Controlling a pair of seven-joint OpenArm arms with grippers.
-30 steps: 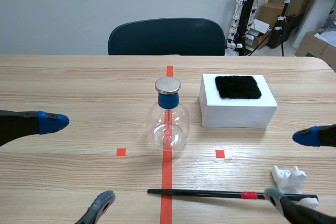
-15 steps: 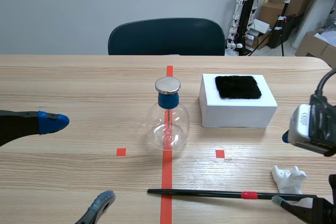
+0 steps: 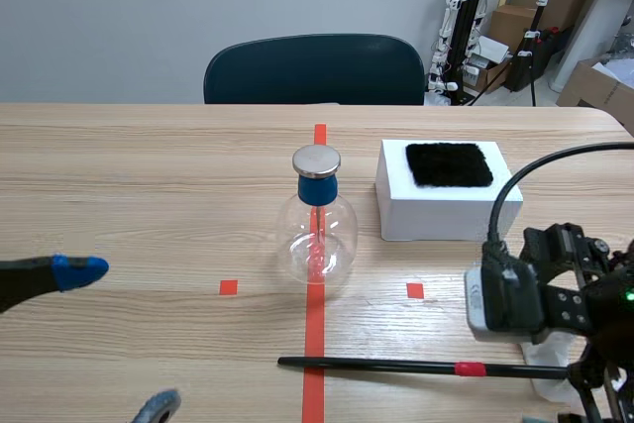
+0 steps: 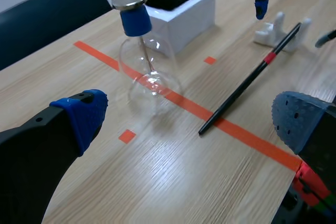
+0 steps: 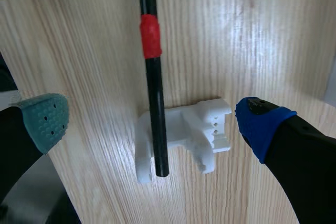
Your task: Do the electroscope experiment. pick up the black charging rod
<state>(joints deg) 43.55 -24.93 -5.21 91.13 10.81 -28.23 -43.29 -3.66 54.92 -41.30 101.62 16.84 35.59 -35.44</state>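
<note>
We see the black charging rod [image 3: 416, 368] lying flat on the table [image 3: 149, 175], across the centre tape line on the robot's side, with its red band [image 5: 150, 36] toward the right end. That end rests in a small white stand [image 5: 194, 129] — and our right gripper [image 5: 152, 121] hangs just above it, fingers spread wide, one pad on each side, touching neither rod nor stand. Our left gripper [image 4: 191, 116] is likewise spread apart and holds nothing, low at the left, well apart from the rod. Beyond the rod stands the glass electroscope flask [image 3: 316, 235] with a blue collar and metal cap; to its right sits a white box [image 3: 448, 210] topped by a black fur patch [image 3: 449, 164].
</note>
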